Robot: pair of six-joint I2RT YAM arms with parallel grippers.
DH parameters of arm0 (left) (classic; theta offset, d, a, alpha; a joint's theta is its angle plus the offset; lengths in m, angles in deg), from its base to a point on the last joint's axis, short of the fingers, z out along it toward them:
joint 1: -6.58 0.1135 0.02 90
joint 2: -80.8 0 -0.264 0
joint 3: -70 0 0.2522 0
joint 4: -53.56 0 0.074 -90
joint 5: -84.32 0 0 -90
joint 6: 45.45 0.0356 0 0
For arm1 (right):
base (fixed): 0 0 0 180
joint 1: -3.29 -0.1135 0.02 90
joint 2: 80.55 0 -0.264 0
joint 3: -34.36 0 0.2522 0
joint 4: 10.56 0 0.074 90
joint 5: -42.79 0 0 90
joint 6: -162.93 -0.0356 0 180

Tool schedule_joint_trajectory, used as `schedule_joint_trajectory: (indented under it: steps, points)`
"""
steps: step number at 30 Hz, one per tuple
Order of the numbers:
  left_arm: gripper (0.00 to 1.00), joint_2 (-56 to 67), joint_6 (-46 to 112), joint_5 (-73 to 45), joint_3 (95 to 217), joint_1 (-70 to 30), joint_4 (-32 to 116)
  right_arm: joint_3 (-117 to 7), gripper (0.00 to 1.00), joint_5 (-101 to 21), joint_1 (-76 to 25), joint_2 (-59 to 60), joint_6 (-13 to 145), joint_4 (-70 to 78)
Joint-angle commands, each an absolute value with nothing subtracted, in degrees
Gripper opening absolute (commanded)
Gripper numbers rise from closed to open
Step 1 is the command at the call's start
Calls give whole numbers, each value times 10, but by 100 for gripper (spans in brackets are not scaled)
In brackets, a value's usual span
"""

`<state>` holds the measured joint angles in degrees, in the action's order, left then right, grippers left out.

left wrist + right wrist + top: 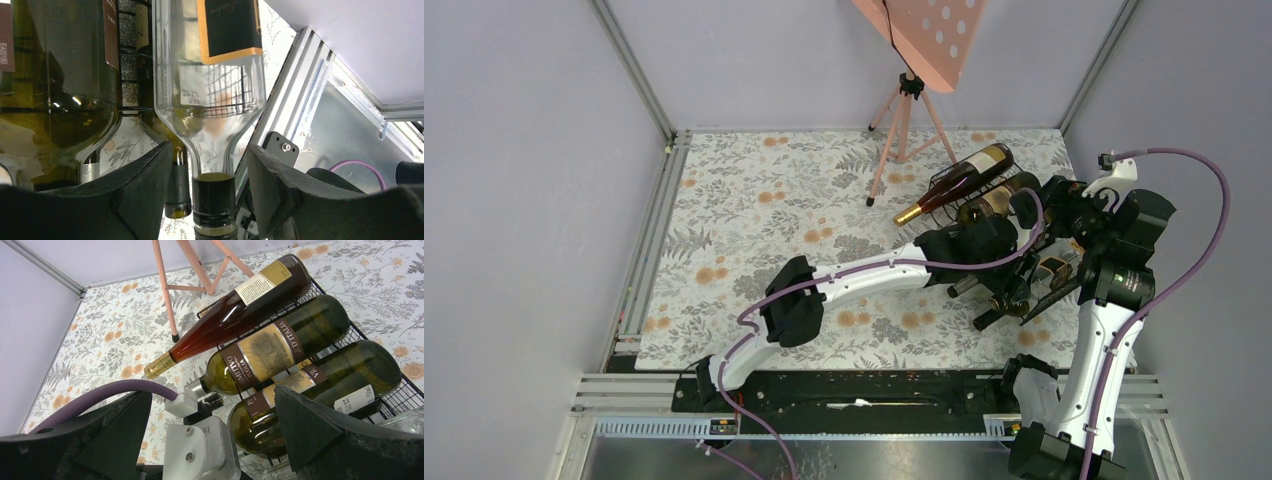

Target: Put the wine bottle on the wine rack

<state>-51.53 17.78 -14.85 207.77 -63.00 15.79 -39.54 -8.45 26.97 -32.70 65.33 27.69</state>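
Wine bottle (207,100) lies on the wine rack (405,397) beside a green bottle (55,90), its neck between your left gripper's (208,150) parted fingers, untouched. Your right gripper (212,392) gapes empty. Retreat crookedly and a finger could catch the cap, dragging it out.

Wine rack (944,205) partly hidden behind left arm (864,272), clear bottle (210,115) cropped at top, label (230,27) seemingly blurred.
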Motion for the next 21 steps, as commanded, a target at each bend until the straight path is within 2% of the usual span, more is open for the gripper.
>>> schedule_joint_trajectory:
  steps: [1, 11, 21]
  points:
    - [61, -456, 209, -144, 2081, -642, 177, -401, 100, -71, 270, -327, 651, 253]
    - [72, -405, 262, -143, 2054, -652, 154, -410, 100, -83, 270, -336, 653, 260]
    - [82, -342, 366, -76, 2024, -651, 124, -454, 100, -110, 271, -330, 661, 290]
